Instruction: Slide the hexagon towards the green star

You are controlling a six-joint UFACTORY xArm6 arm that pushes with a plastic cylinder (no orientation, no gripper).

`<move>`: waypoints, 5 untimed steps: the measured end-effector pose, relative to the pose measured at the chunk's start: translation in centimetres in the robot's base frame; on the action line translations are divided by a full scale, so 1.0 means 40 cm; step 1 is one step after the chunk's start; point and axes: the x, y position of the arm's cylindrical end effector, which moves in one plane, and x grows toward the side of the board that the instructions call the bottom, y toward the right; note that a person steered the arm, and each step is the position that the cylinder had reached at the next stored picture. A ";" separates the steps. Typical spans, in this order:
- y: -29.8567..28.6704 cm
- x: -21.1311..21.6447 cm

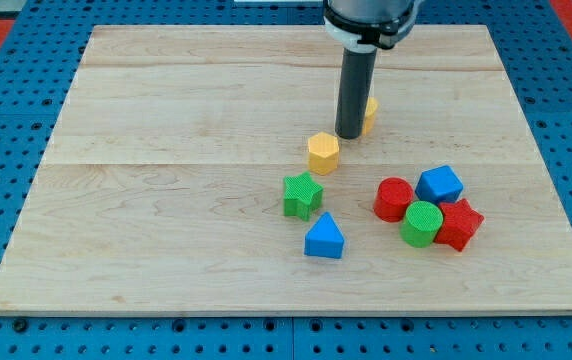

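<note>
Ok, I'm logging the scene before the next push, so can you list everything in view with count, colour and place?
wooden board: 1, light wood, fills most of the view
pegboard surface: 1, blue with holes, around the board
hexagon: 1, yellow, centre, just above the green star
green star: 1, green, centre, above the view's-left of the blue triangle
blue triangle: 1, blue, below the star
yellow block: 1, yellow, mostly hidden behind the rod, shape unclear
red cylinder: 1, red, left of the right-hand cluster
blue cube: 1, blue, top of the cluster
green cylinder: 1, green, cluster's bottom
red star: 1, red, cluster's right
my tip: 1, dark rod end, up-right of the hexagon, close beside it
</note>
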 end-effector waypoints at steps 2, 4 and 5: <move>-0.065 0.040; -0.072 0.040; -0.036 0.048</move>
